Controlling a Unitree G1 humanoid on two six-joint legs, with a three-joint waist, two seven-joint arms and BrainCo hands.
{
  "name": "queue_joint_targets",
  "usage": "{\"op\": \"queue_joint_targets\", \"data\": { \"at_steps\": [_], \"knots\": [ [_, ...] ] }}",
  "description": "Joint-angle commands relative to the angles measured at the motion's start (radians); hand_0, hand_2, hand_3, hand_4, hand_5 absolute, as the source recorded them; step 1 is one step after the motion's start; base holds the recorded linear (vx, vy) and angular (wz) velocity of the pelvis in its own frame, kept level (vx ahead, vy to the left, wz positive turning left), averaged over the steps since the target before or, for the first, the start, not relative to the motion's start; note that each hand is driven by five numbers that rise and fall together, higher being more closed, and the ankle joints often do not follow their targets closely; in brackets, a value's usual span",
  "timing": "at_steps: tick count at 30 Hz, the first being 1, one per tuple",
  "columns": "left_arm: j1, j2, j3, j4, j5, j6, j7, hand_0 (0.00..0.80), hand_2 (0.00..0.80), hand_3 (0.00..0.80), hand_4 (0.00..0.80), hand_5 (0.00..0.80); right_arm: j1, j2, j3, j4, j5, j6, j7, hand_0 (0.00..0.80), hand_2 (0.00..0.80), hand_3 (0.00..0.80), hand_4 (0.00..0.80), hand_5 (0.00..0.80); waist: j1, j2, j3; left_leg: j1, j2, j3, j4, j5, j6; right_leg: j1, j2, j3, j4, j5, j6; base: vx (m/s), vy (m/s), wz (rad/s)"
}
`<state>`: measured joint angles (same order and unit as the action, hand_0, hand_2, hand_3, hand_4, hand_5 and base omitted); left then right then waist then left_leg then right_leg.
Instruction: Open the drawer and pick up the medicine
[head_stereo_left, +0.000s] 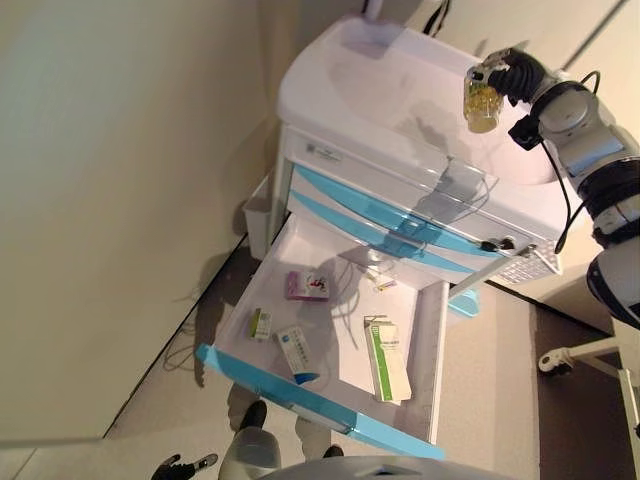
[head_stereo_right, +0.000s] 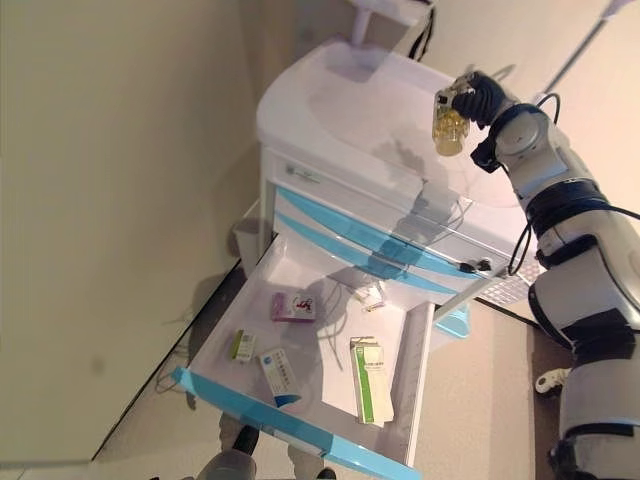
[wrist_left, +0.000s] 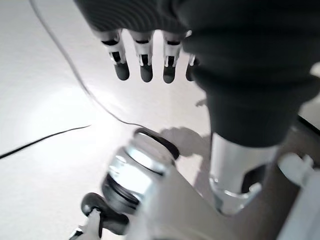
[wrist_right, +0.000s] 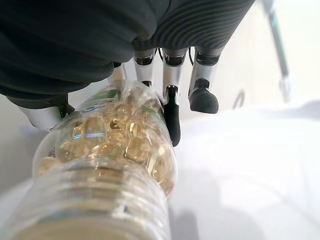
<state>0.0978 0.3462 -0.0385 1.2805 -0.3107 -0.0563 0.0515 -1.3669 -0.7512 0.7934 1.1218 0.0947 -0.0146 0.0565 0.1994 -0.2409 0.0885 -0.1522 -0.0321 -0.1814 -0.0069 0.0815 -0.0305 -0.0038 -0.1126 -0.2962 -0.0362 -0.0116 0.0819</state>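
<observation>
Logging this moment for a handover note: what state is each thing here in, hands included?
Bottom drawer: pulled open, boxes lying inside.
Upper drawers: closed.
Medicine bottle: clear, full of yellow capsules, lifted above the cart top.
Right hand: fingers curled round the bottle.
Left hand: hanging low over the floor, fingers relaxed, empty.
Long green-and-white box: lying flat in the drawer.

Clinical or pharmacy-type room: a wheeled white medical cart with blue-fronted drawers (head_stereo_left: 400, 215), its open bottom drawer (head_stereo_left: 330, 330) holding small medicine boxes (head_stereo_left: 387, 362), beside a plain cream wall (head_stereo_left: 110, 200).
</observation>
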Motion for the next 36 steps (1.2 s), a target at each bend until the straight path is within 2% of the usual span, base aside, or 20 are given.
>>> {"op": "queue_joint_targets", "data": {
  "at_steps": [1, 11, 19, 31, 36],
  "knots": [
    [-0.021, 0.048, -0.001, 0.003, -0.032, -0.006, 0.018, 0.000, 0.000, 0.000, 0.000, 0.000, -0.159, -0.041, 0.024, 0.062, -0.074, 0.004, -0.053, 0.800, 0.800, 0.800, 0.800, 0.800, 0.015, -0.030, 0.029, 0.027, -0.038, -0.007, 0.011, -0.068, 0.015, -0.056, -0.057, -0.013, 0.051, 0.096, 0.073, 0.024, -0.022, 0.24],
    [-0.037, 0.040, -0.026, -0.009, -0.020, -0.005, 0.018, 0.000, 0.000, 0.000, 0.000, 0.000, -0.102, 0.005, 0.048, 0.067, -0.200, 0.000, -0.043, 0.800, 0.800, 0.800, 0.800, 0.800, 0.046, -0.017, 0.062, -0.005, -0.045, -0.046, 0.015, -0.054, 0.014, -0.063, -0.063, -0.055, 0.052, 0.095, 0.072, 0.012, -0.014, 0.15],
    [-0.046, 0.031, -0.038, -0.017, -0.001, -0.011, 0.010, 0.000, 0.000, 0.000, 0.000, 0.000, -0.060, -0.058, 0.123, -0.010, -0.318, -0.025, -0.014, 0.800, 0.800, 0.800, 0.800, 0.800, 0.058, -0.015, 0.073, -0.018, -0.048, -0.066, 0.014, -0.048, 0.010, -0.067, -0.065, -0.074, 0.051, 0.092, 0.073, 0.004, -0.005, 0.06],
    [-0.048, 0.032, -0.051, -0.018, 0.025, -0.016, 0.010, 0.000, 0.000, 0.000, 0.000, 0.000, -0.072, -0.096, 0.167, 0.084, -0.461, -0.026, -0.044, 0.800, 0.800, 0.800, 0.800, 0.800, 0.066, -0.011, 0.079, -0.026, -0.049, -0.078, 0.014, -0.048, 0.008, -0.069, -0.067, -0.086, 0.050, 0.089, 0.073, 0.000, -0.001, 0.04],
    [-0.050, 0.036, -0.055, -0.033, 0.035, -0.019, 0.010, 0.000, 0.000, 0.000, 0.000, 0.000, -0.072, -0.153, 0.221, 0.058, -0.546, -0.033, -0.058, 0.800, 0.800, 0.800, 0.800, 0.800, 0.072, -0.008, 0.083, -0.032, -0.051, -0.085, 0.015, -0.047, 0.007, -0.071, -0.070, -0.093, 0.048, 0.091, 0.074, 0.002, -0.003, 0.03]
  ]
}}
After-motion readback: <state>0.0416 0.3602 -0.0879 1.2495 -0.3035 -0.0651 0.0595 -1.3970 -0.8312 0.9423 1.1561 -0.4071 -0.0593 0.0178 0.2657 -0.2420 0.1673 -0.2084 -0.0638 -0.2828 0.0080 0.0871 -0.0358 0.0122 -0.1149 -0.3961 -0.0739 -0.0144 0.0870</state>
